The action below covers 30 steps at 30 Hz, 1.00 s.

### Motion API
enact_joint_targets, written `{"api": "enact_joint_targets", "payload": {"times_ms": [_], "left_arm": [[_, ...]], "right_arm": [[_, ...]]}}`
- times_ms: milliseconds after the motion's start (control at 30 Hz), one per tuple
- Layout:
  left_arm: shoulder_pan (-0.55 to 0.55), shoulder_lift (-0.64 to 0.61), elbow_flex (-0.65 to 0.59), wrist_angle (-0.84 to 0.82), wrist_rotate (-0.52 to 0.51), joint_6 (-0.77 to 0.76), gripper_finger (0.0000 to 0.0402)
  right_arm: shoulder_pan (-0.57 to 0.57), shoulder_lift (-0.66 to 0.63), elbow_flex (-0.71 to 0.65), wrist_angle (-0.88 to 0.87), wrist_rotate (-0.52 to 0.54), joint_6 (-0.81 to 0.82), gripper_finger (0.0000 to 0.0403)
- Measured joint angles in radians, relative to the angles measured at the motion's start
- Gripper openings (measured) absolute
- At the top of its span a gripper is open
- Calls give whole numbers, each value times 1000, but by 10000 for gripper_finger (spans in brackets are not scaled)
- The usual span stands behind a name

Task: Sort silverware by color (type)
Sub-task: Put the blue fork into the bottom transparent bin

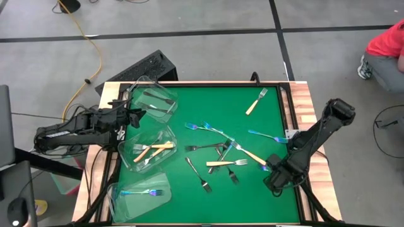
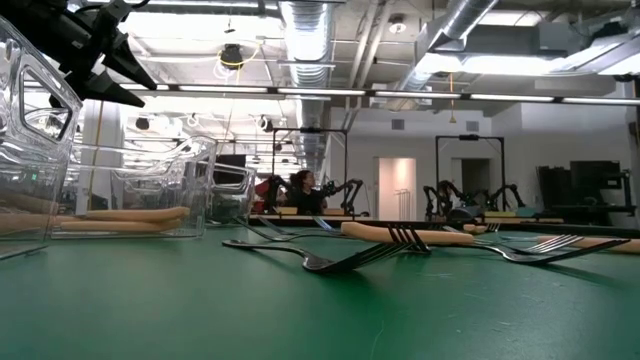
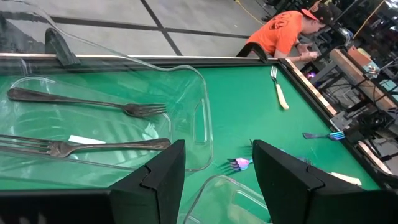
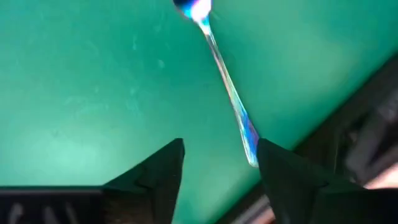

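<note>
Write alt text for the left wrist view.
The left gripper hangs open over a clear plastic tub holding dark metal forks. Beyond it, on the green table, lie a cream-handled fork and a blue iridescent fork; a person in orange crouches past the table.

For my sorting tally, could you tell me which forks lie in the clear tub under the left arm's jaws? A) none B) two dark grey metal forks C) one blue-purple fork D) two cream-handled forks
B: the left wrist view shows two dark grey metal forks lying in the clear tub beyond the left gripper.
</note>
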Motion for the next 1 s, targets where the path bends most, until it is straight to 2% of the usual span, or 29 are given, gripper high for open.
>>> {"api": "enact_joint_targets", "payload": {"times_ms": [133,400,600,767,1000], "left_arm": [[0,0,0,0,0,0,172],[0,0,0,0,0,-5,172],[0,0,0,0,0,-4,172],[0,0,0,-1,0,0,172],[0,0,0,-1,-1,0,172]], "right_arm": [[-30,0,-78,89,18,-46,248],[-85,1,-200,223,45,-93,245],[-122,-3,-234,276,34,-145,238],[-143,-2,-236,279,22,-176,189],[-149,-1,-237,279,16,-174,86]]}}
